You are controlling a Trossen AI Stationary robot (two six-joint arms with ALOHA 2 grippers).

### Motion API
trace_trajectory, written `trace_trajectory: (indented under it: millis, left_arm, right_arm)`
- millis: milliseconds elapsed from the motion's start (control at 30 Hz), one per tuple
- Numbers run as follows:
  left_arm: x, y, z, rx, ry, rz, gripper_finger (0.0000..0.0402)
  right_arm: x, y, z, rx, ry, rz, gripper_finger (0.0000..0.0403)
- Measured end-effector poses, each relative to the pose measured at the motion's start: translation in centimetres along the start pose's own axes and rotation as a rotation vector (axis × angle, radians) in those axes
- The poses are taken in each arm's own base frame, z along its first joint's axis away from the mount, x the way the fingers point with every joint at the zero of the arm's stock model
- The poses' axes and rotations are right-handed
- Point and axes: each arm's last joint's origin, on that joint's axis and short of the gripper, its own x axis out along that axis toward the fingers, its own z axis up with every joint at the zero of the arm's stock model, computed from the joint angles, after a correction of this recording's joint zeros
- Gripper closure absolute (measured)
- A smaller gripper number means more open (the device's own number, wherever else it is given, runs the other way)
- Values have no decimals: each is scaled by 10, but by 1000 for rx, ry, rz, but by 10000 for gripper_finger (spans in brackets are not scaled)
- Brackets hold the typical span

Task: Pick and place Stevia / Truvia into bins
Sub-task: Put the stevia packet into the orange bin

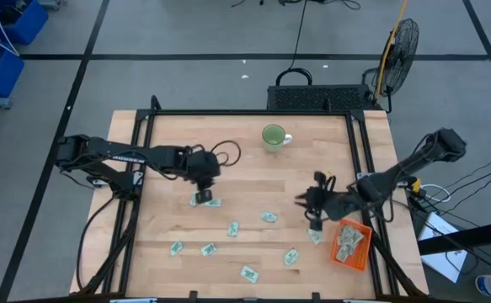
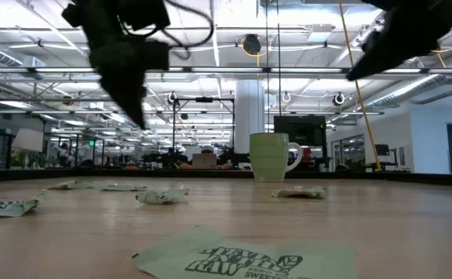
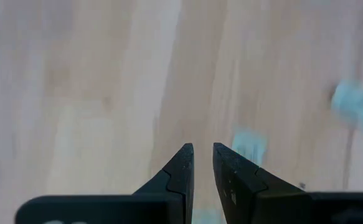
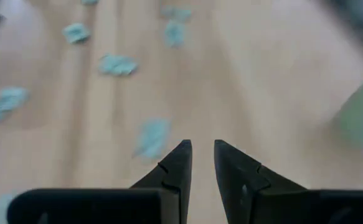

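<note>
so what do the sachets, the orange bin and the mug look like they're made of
Sachets: thin matte paper, going by the creases, crumpled edges and printed lettering.
Orange bin: probably plastic, judging by its even bright colour and thin rim; too small to be sure.
Mug: likely glazed ceramic, pale green with a thick wall, a solid handle and a soft sheen.

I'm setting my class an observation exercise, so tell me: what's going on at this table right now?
Two dark robot arms are sorting small pale green paper sachets into a shallow orange plastic tray at the wooden table's right edge. Some sachets already lie in the tray; about nine remain scattered on the table. The left hand hangs over a sachet left of centre, the right hand over one just beside the tray. Both hands' fingers are nearly together with nothing between them. A round green mug stands untouched at the back.
</note>
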Motion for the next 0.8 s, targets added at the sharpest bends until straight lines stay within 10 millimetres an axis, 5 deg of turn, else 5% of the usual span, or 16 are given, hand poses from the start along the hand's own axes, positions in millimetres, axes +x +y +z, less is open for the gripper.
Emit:
trace_trajectory:
  millis: [167, 467, 800]
  left_arm:
    - [5, -7, -21, -120, 181, 46, 334]
    - [8, -30, -38, -153, 242, 43, 331]
    - [7, -40, -41, -189, 231, 72, 238]
  right_arm:
    - [16, -15, 8, -143, -163, -30, 342]
    - [32, -37, 6, -266, -316, 18, 340]
    - [38, -55, 6, -297, -316, -48, 271]
